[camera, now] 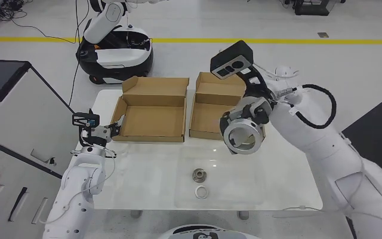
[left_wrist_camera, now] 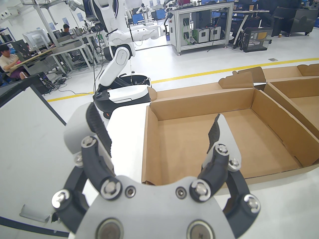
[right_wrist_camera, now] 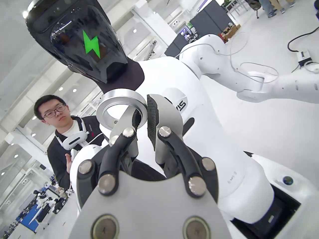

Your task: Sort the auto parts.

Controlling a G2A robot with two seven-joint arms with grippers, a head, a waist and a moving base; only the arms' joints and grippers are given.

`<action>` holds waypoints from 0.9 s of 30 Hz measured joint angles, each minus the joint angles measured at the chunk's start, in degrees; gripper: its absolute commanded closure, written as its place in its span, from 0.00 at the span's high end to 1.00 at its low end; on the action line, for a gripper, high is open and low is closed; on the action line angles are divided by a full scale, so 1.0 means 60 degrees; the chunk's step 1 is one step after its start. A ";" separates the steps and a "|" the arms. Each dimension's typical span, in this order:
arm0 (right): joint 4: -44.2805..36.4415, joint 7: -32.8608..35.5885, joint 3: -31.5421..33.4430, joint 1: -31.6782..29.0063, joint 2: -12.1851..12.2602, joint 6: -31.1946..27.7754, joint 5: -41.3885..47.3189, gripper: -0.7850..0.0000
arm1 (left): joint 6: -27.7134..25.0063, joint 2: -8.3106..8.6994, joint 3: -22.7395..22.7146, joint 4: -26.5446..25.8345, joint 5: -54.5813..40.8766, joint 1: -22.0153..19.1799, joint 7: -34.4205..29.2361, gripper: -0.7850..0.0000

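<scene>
Right gripper pinched the metal ring at the right box's lower-right corner; left gripper spread, far off at frame left.

The ring is silver, both boxes plain brown, the table white, the fingers' pads ribbed black.

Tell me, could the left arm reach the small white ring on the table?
Probably yes: the left tool is open and empty, with bare table between it and the small white ring.
</scene>
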 measured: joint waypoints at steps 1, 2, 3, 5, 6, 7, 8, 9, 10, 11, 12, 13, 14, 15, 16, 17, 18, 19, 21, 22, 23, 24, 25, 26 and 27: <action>0.0000 0.0000 -0.0002 0.0005 -0.0022 0.0000 0.0000 0.00 | 0.0000 0.0000 0.0000 0.0000 0.0000 0.0000 0.0000 1.00; 0.0000 0.0000 -0.0002 0.0006 -0.0021 0.0000 -0.0001 0.00 | 0.0000 0.0000 0.0000 0.0000 0.0000 0.0000 0.0000 1.00; 0.0000 0.0000 -0.0002 0.0005 -0.0015 0.0000 -0.0002 0.00 | 0.0000 0.0000 0.0000 0.0000 0.0000 0.0000 0.0000 1.00; 0.0000 0.0000 -0.0001 0.0004 -0.0007 0.0000 -0.0003 0.00 | 0.0000 0.0000 0.0000 0.0000 0.0000 0.0000 0.0000 1.00; 0.0000 0.0000 -0.0001 0.0004 -0.0007 0.0000 -0.0003 0.00 | 0.0000 0.0000 0.0000 0.0000 0.0000 0.0000 0.0000 1.00; 0.0000 0.0000 -0.0001 0.0003 -0.0007 0.0000 -0.0003 0.00 | 0.0000 0.0000 0.0000 0.0000 0.0000 0.0000 0.0000 1.00; 0.0000 0.0000 -0.0001 0.0003 -0.0007 0.0000 -0.0003 0.00 | 0.0000 0.0000 0.0000 0.0000 0.0000 0.0000 0.0000 1.00; 0.0000 0.0000 -0.0001 0.0003 -0.0008 0.0000 -0.0003 0.00 | 0.0000 0.0000 0.0000 0.0000 0.0000 0.0000 0.0000 1.00; 0.0000 0.0000 -0.0001 0.0003 -0.0008 0.0000 -0.0003 0.00 | 0.0000 0.0000 0.0000 0.0000 0.0000 0.0000 0.0000 1.00; 0.0000 0.0000 -0.0001 0.0003 -0.0008 0.0000 -0.0003 0.00 | 0.0000 0.0000 0.0000 0.0000 0.0000 0.0000 0.0000 1.00; 0.0000 0.0000 0.0000 0.0003 -0.0008 0.0000 -0.0003 0.00 | 0.0000 0.0000 0.0000 0.0000 0.0000 0.0000 0.0000 1.00; -0.0031 -0.0036 0.0008 -0.0024 -0.0009 0.0014 -0.0031 0.00 | 0.0000 0.0000 0.0000 0.0000 0.0000 0.0000 0.0000 1.00; -0.0106 -0.0162 0.0024 -0.0085 -0.0013 0.0054 -0.0100 0.00 | 0.0000 0.0000 0.0000 0.0000 0.0000 0.0000 0.0000 1.00; -0.0190 -0.0347 0.0044 -0.0151 -0.0017 0.0130 -0.0208 0.00 | 0.0000 0.0000 0.0000 0.0000 0.0000 0.0000 0.0000 1.00; -0.0267 -0.0605 0.0079 -0.0203 -0.0018 0.0281 -0.0451 0.00 | 0.0000 0.0000 0.0000 0.0000 0.0000 0.0000 0.0000 1.00; -0.0314 -0.0779 0.0111 -0.0229 -0.0019 0.0399 -0.0647 0.00 | 0.0000 0.0000 0.0000 0.0000 0.0000 0.0000 0.0000 1.00; -0.0353 -0.0934 0.0142 -0.0261 -0.0021 0.0512 -0.0808 0.00 | 0.0000 0.0000 0.0000 0.0000 0.0000 0.0000 0.0000 1.00; -0.0395 -0.1118 0.0181 -0.0294 -0.0023 0.0663 -0.1019 0.00 | 0.0000 0.0000 0.0000 0.0000 0.0000 0.0000 0.0000 1.00; -0.0470 -0.1358 0.0232 -0.0351 -0.0029 0.0873 -0.1287 0.00 | 0.0000 0.0000 0.0000 0.0000 0.0000 0.0000 0.0000 1.00; -0.0521 -0.1505 0.0264 -0.0401 -0.0036 0.1000 -0.1395 0.00 | 0.0000 0.0000 0.0000 0.0000 0.0000 0.0000 0.0000 1.00; -0.0564 -0.1608 0.0294 -0.0439 -0.0042 0.1079 -0.1455 0.00 | 0.0000 0.0000 0.0000 0.0000 0.0000 0.0000 0.0000 1.00; -0.0608 -0.1693 0.0324 -0.0481 -0.0050 0.1143 -0.1491 0.00 | 0.0000 0.0000 0.0000 0.0000 0.0000 0.0000 0.0000 1.00; -0.0668 -0.1788 0.0367 -0.0550 -0.0063 0.1197 -0.1475 0.00 | 0.0000 0.0000 0.0000 0.0000 0.0000 0.0000 0.0000 1.00; -0.0713 -0.1847 0.0400 -0.0606 -0.0075 0.1216 -0.1434 0.00 | 0.0000 0.0000 0.0000 0.0000 0.0000 0.0000 0.0000 1.00; -0.0759 -0.1895 0.0433 -0.0664 -0.0090 0.1223 -0.1371 0.00 | 0.0000 0.0000 0.0000 0.0000 0.0000 0.0000 0.0000 1.00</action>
